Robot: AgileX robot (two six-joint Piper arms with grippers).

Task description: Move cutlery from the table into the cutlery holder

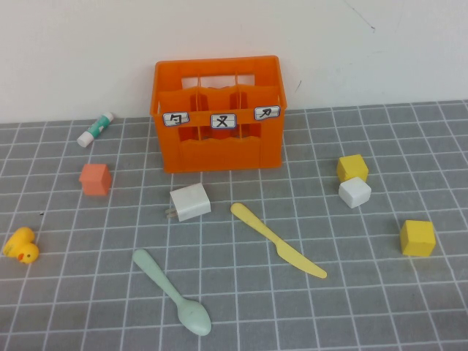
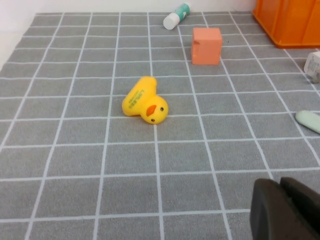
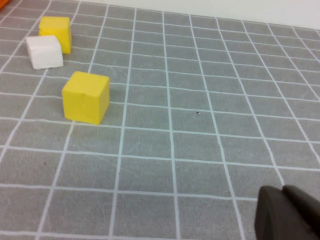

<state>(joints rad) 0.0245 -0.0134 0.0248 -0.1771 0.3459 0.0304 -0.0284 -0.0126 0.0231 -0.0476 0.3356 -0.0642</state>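
Cutlery is untouched so far: the spoon [image 1: 172, 292] lies flat on the table [image 1: 409, 307] near the front edge, left of centre, bowl toward the camera, and the knife [image 1: 277, 240] lies slanted just right of it, handle end pointing up toward the crate [image 1: 218, 114]. The crate stands at the far middle of the table, and from what shows of its compartments nothing sits in them. Judging by that, the whole job is left: both pieces need picking up and dropping in.

Neither arm appears in the high view. The left gripper [image 2: 285, 210] shows only as a dark tip over the left side of the table near the duck [image 2: 145, 100], fingers pressed together, holding nothing. The right gripper [image 3: 287, 215] is likewise closed and empty, over bare grid on the right, near the yellow cube [image 3: 86, 97].
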